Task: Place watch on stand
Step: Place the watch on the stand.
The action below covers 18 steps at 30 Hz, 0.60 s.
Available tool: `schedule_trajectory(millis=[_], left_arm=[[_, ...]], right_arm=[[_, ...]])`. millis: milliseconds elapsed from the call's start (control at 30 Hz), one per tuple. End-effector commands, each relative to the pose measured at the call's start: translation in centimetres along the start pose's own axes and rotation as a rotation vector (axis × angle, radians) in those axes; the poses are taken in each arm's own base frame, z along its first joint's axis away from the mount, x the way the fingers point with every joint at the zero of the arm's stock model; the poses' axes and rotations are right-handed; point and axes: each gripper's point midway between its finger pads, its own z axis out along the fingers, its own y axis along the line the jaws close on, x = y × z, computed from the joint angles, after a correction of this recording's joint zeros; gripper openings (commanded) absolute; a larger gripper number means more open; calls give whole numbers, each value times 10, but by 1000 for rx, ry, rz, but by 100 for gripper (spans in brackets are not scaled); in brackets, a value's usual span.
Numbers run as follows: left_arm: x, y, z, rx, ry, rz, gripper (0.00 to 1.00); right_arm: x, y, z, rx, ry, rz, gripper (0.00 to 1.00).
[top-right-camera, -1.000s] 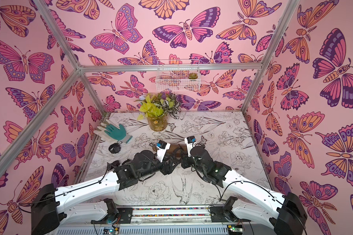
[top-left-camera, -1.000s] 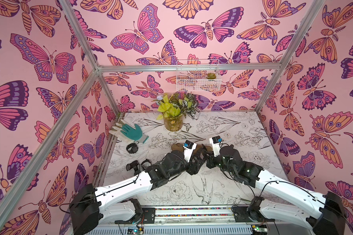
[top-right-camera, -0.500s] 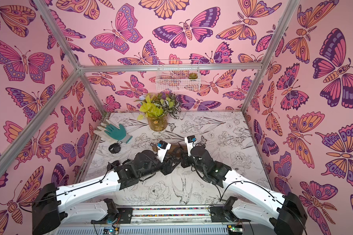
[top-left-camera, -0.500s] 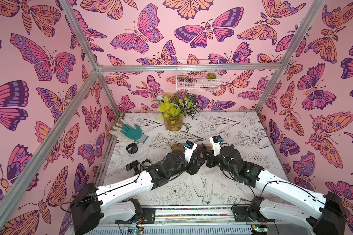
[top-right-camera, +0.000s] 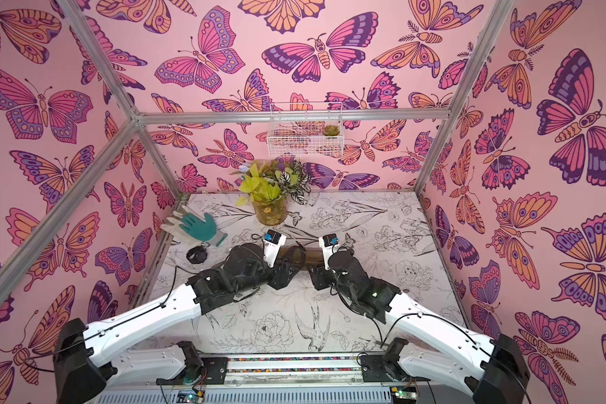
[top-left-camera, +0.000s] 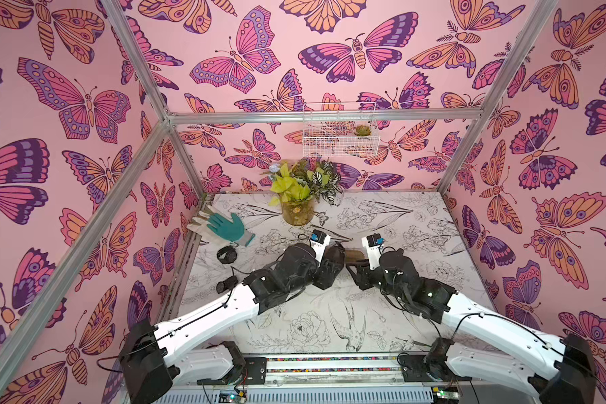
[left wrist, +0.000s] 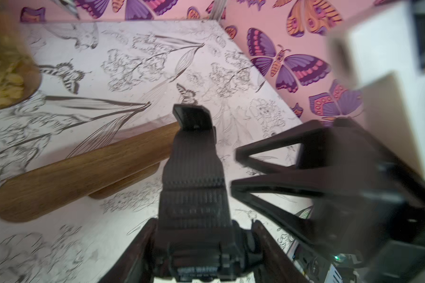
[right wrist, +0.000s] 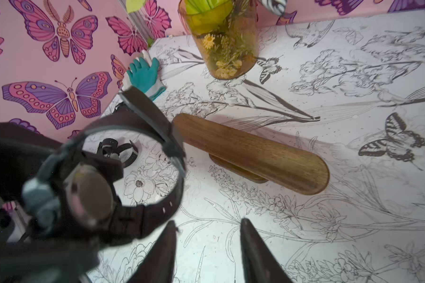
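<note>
Floral tabletop (top-right-camera: 382, 224); stand (top-right-camera: 314, 258) mostly hidden from above; left fingers (left wrist: 268, 247) grip watch (left wrist: 194, 196); right fingers (right wrist: 162, 254) apart.

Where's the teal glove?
The teal glove lies at the table's far left in a top view, between the wall and the plant jar, a black watch just in front.

Stand (right wrist: 255, 152) is presenting as brown wood with visible grain, smooth, carrying a low satin sheen. Watch (left wrist: 194, 171) strap is showing as black, ribbed and matt, rubber-like; its face is reflecting light glossily in the right wrist view. Desk (right wrist: 353, 245) is showing a matt white printed covering, lightly speckled. Glove (right wrist: 144, 73) is showing a teal coated palm over pale knit cloth. Vase (right wrist: 226, 49) is appearing transparent amber and glossy. Frame rails (top-left-camera: 322, 117) are reading as brushed metal.
</note>
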Motion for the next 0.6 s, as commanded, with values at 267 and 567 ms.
schedule_trajectory(millis=[267,567], left_arm=[[28,120,-38,-394,311,-173,24],[30,171,-43,-562,473,-212,24]], right_arm=[[15,-71,-41,298,-36,-66,74],[23,-94,-45,381,-20,-49,79]])
